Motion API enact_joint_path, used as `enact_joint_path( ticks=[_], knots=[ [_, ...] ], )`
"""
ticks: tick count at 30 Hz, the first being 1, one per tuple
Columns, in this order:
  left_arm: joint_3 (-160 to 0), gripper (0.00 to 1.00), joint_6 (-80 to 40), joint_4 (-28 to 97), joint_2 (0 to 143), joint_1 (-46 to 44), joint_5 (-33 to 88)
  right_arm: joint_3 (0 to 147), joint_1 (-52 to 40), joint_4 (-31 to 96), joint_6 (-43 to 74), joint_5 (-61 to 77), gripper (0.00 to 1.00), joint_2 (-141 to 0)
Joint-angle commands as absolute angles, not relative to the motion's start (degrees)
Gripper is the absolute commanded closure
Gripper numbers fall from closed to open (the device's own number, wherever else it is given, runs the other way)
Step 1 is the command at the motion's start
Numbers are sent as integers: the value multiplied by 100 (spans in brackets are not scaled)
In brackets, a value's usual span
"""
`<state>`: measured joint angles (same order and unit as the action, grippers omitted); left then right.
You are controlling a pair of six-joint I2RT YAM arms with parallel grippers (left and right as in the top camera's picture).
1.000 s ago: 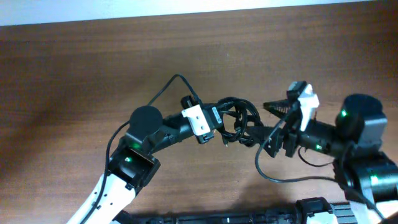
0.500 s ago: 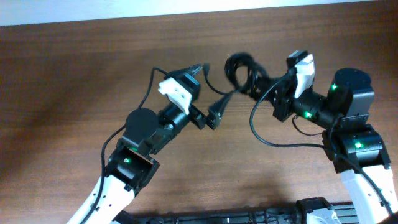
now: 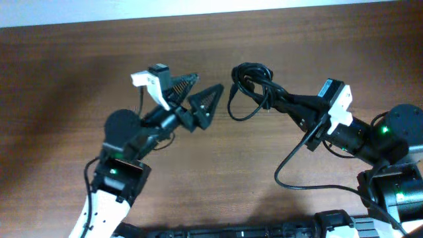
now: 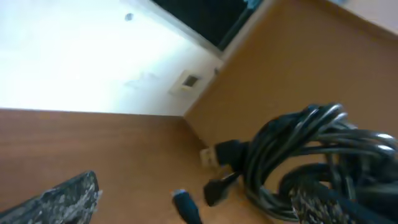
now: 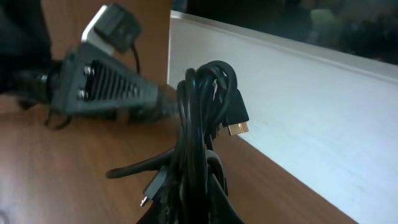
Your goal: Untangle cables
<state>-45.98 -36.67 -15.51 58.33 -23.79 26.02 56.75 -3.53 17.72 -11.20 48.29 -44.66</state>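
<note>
Cables (image 3: 252, 78) are bunched in one black coil held at the tip of the right gripper (image 3: 276, 98), high above the counter (image 3: 66, 79). That gripper is clamped tight on the near end of the bundle. In the right wrist view the strands rise straight out from between the jaws, so the coil's long axis runs on from the gripper's own line. A gold-tipped plug (image 5: 237, 127) pokes out near the top, and a loose loop (image 3: 236, 112) sags from the coil toward the left arm.

The left gripper (image 3: 208, 83) is spread wide and holds nothing. It sits just beside the coil without touching it, its fingers pointing toward it across a small gap. Its wrist camera shows the bundle low on one side of the frame, with several small plug ends (image 4: 225, 153) sticking out on the near side.

The untangling looks barely begun, as the strands remain wound together. The free left gripper is the arm placed to act, and the sagging loop and the protruding plugs are the parts nearest to it.
</note>
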Motion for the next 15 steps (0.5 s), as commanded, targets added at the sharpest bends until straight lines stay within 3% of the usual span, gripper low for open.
enact_joint_path(
  ticks=[1, 8, 15],
  knots=[
    [-4646, 4, -3691, -1747, 5752, -2095, 4134, 5771, -375, 1695, -1391, 5398, 96, -4423],
    [-4646, 7, -4567, -1752, 5780, -2102, 4244, 5771, -375, 1004, -1105, 5743, 96, -4423],
    [-4646, 5, -4886, -2449, 6062, -2864, 3771, 5771, -379, 336, -659, 5723, 96, -4816]
  ],
)
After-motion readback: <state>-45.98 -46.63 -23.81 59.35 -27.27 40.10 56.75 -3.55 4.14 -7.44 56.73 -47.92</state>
